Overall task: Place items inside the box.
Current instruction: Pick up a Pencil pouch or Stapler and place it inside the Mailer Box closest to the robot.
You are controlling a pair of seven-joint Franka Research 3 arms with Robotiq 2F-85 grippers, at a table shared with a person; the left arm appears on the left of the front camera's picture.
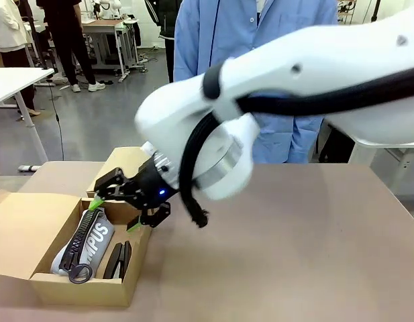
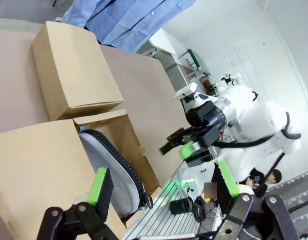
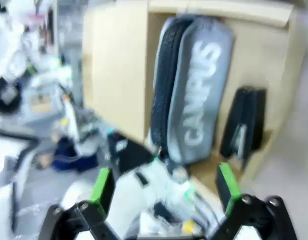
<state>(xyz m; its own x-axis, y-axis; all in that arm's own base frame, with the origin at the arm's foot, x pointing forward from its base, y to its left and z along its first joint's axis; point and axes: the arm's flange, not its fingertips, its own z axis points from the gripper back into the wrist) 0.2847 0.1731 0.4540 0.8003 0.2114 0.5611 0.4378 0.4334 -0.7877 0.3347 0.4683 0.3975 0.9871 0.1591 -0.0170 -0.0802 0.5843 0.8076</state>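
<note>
Tabletop – right tool (image 1: 116, 203) released, spread over box (image 1: 32, 231); CAMPUS pouch (image 1: 89, 243) and stapler (image 1: 118, 260) below inside.

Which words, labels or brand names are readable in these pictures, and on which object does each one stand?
"CAMPUS": white capitals along the grey zip pencil pouch lying in the open brown cardboard box, read in the right wrist view.
"MPUS": the same print in the front view, its first letters hidden by the box wall.
The black stapler beside the pouch shows no readable print.
Background items are too blurred to read.
</note>
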